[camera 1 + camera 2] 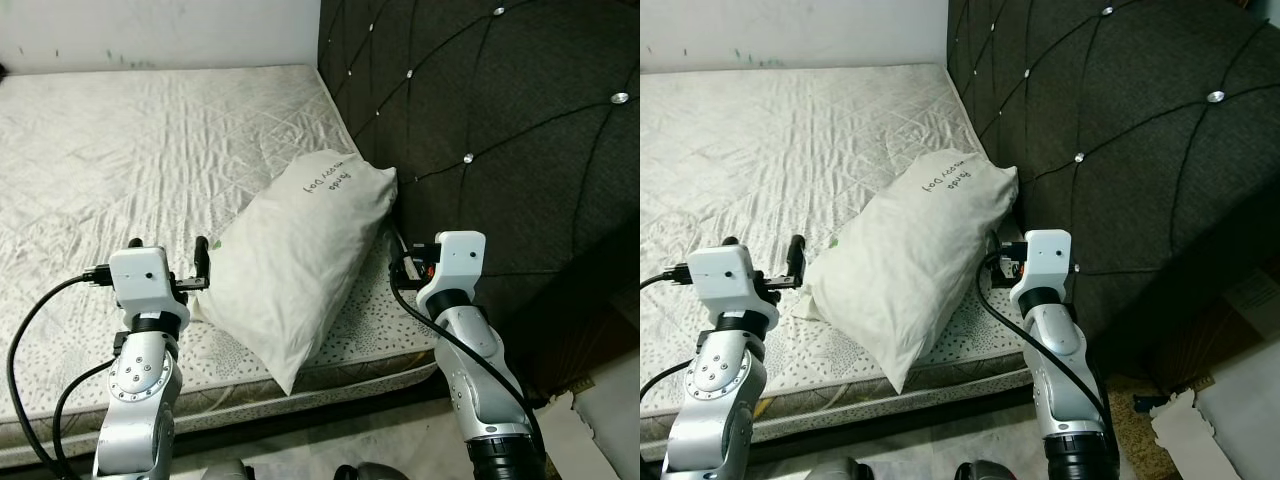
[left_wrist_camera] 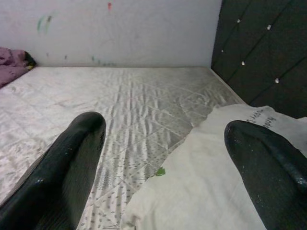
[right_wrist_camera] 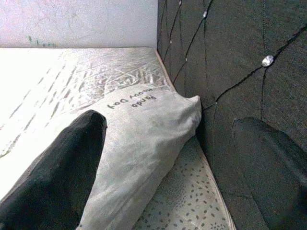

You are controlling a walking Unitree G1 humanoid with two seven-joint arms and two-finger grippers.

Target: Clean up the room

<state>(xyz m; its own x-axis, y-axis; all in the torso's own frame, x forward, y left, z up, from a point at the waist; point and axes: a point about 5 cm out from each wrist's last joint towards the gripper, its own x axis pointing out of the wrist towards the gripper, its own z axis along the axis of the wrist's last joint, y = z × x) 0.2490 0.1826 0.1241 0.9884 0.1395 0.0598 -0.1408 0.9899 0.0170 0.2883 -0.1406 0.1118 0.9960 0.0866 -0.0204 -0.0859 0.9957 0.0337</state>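
Left eye view: pillow [image 1: 300, 270] btwn hands.

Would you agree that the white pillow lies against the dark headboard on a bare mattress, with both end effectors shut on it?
Not quite: both wrist views show the left end effector and right end effector open beside the pillow. The rest holds.
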